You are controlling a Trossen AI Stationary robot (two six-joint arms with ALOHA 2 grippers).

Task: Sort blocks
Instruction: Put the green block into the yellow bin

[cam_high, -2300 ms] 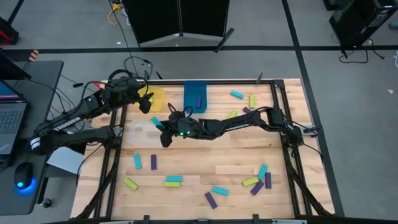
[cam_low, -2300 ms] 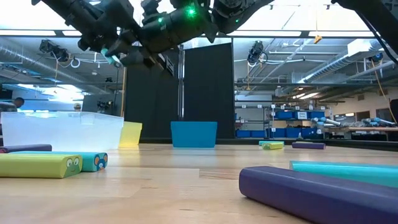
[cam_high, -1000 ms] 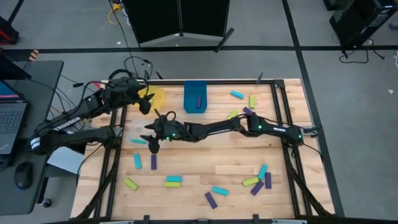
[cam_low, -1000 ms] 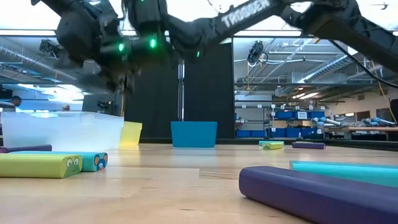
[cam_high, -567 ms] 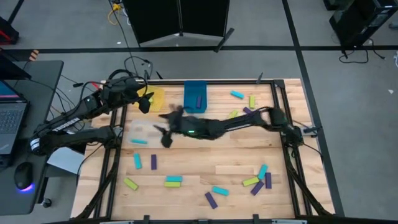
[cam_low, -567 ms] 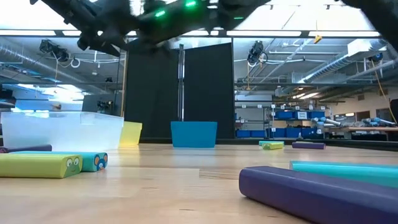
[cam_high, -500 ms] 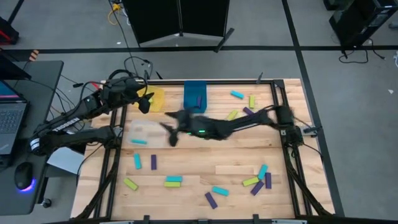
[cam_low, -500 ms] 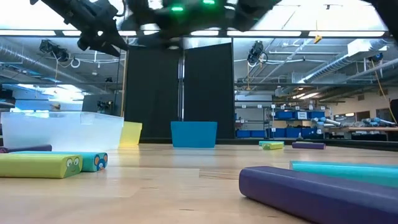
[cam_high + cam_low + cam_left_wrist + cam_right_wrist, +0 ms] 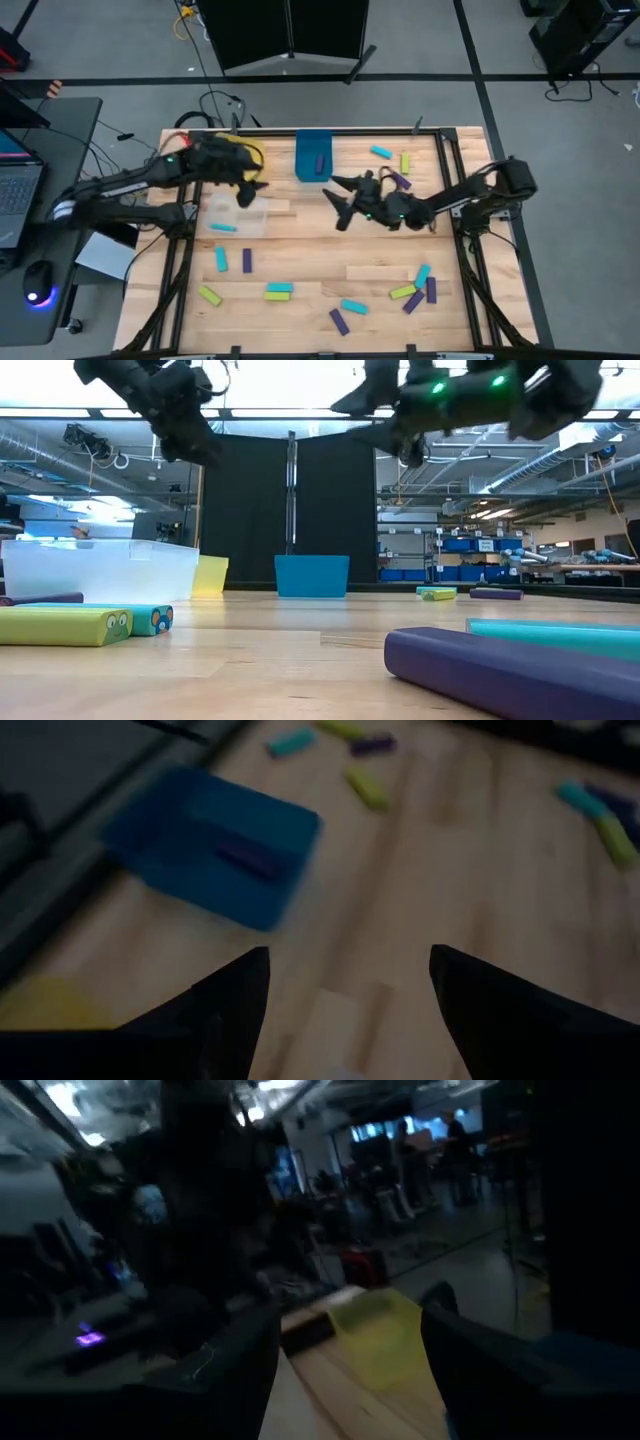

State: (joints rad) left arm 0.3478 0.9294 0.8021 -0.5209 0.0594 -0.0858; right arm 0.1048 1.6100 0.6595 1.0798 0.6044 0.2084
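pale wooden planks are forming the table (image 9: 330, 250), smooth and lightly grained, framed by dark metal rails. nearest the front edge, small flat rectangular blocks are lying scattered: a lime block (image 9: 210, 295), a lime-and-teal pair (image 9: 279, 291), a purple block (image 9: 339, 321) and a teal block (image 9: 353, 307), with a mixed cluster (image 9: 418, 285) at the front right. a little farther in, a teal block (image 9: 221, 260) and a purple block (image 9: 247, 260) are sitting side by side. in the low view, a rounded purple bar (image 9: 500, 670) is filling the foreground, matte and soft-edged.

mid-table, the clear bin (image 9: 236, 213), translucent plastic, is holding one teal block (image 9: 222, 227). the right gripper (image 9: 340, 203) is hovering above bare wood near the centre, fingers spread wide and holding nothing. the left gripper (image 9: 250, 190) is hanging over the clear bin's far edge, its dark fingers (image 9: 235, 995) also spread wide and empty.

farther back, the blue bin (image 9: 314, 155), square and opaque, is containing a purple block (image 9: 320, 162); the yellow bin (image 9: 210, 575) is sitting beside it. more blocks (image 9: 390, 165) are lying at the far right.
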